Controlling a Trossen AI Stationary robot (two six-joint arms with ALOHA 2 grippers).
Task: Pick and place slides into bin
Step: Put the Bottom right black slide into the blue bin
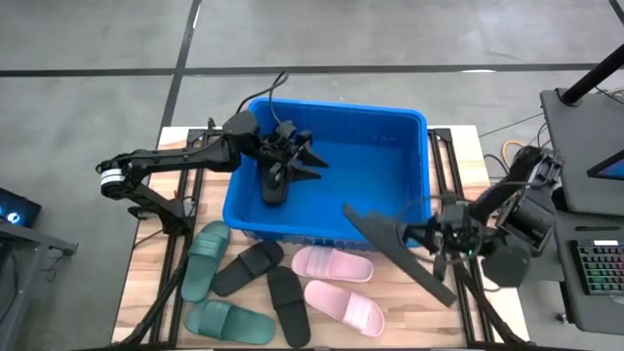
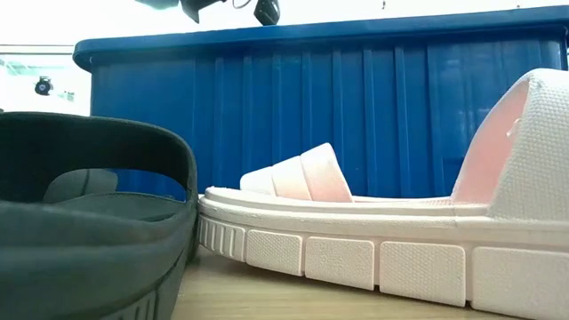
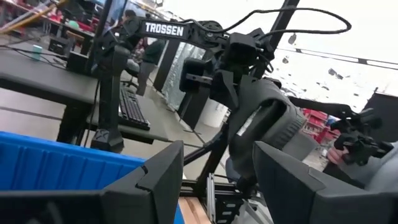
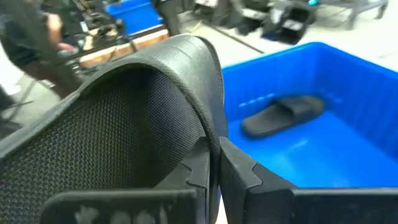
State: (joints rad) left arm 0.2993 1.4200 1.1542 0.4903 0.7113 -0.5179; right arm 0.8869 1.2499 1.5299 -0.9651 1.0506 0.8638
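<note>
From above, on the left I see my left hand (image 1: pixel 292 156) hanging over the left part of the blue bin (image 1: pixel 409 122), fingers apart and holding nothing; one black slide (image 1: pixel 276 183) already lies on the bin floor just below it. On the table (image 1: pixel 146 263) in front of the bin, six slides lie loose: two green slides (image 1: pixel 206 259) at the left, two black ones (image 1: pixel 248 267) in the middle, two pink slides (image 1: pixel 332 263) to their right. Further right, my right hand (image 1: pixel 429 234) has its fingers pinched together on the edge of another black slide, the held slide (image 1: pixel 395 249), lifted off the table. Its long axis runs on a diagonal, one end over the bin's near right corner, the other end toward the table's front right. The bin's open floor lies away from this hand, to its left and beyond the near wall, so I judge the right arm must carry the slide that way before letting go.
</note>
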